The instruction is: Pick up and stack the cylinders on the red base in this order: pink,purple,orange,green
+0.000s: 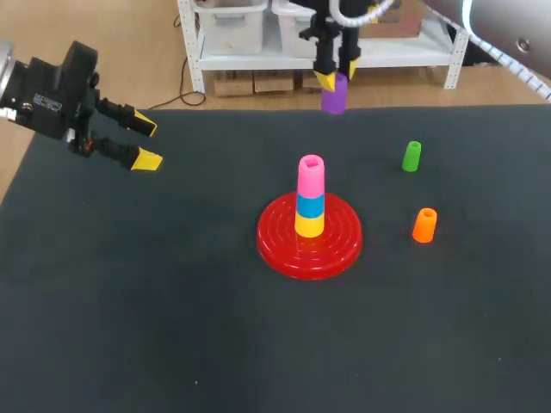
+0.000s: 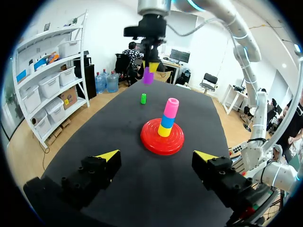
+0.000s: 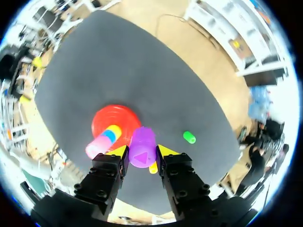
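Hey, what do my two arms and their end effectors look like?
Both end effectors are black, blocky two-finger units with bright yellow wedge tips: the left end effector and right end effector. The right arm is glossy silver-white with rounded links; a pale cable loops near its wrist.

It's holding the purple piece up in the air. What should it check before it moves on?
1. Grip: the right claw presses the purple cylinder from both sides. Ok.
2. Order: the pink cylinder tops the stack on the red base, so purple is next. Ok.
3. Alignment: the purple cylinder hangs near the table's far edge, not over the stack. Not ok.
4. Other arm: the left claw is open, far off to the side of the stack. Ok.
5. Waiting pieces: the orange cylinder and green cylinder stand apart from the base. Ok.
6. The purple cylinder's hollow end faces down: ok.
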`<state>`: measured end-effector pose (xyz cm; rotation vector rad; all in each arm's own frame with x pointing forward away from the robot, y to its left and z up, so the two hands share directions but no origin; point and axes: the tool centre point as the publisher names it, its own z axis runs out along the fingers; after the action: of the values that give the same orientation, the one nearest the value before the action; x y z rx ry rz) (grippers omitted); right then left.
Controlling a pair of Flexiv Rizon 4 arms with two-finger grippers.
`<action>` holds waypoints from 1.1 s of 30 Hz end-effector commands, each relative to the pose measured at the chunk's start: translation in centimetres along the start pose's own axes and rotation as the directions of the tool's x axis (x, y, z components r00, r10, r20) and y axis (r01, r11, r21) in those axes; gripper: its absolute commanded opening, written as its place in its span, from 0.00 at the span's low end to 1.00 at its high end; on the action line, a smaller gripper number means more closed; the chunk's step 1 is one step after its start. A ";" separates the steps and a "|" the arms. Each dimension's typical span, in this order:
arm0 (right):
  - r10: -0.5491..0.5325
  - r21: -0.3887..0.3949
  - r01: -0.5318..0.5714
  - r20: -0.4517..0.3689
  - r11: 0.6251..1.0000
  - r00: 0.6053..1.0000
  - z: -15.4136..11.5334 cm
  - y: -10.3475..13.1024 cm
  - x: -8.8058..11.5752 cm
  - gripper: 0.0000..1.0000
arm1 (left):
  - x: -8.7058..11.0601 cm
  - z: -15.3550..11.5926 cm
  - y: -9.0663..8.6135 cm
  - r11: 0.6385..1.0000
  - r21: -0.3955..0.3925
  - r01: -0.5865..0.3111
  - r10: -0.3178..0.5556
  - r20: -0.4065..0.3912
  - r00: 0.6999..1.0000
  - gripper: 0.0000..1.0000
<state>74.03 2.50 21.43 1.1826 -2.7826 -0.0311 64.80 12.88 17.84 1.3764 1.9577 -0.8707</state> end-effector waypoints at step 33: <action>-0.299 0.083 0.299 -0.008 0.951 0.954 2.6 8.6 4.9 0.00 | 0.1 0.0 0.0 1.000 -0.002 -0.002 0.002 0.004 1.000 1.00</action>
<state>64.74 5.13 20.30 1.5640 -2.5193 0.0746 64.80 12.88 17.84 1.3763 1.9577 -0.8707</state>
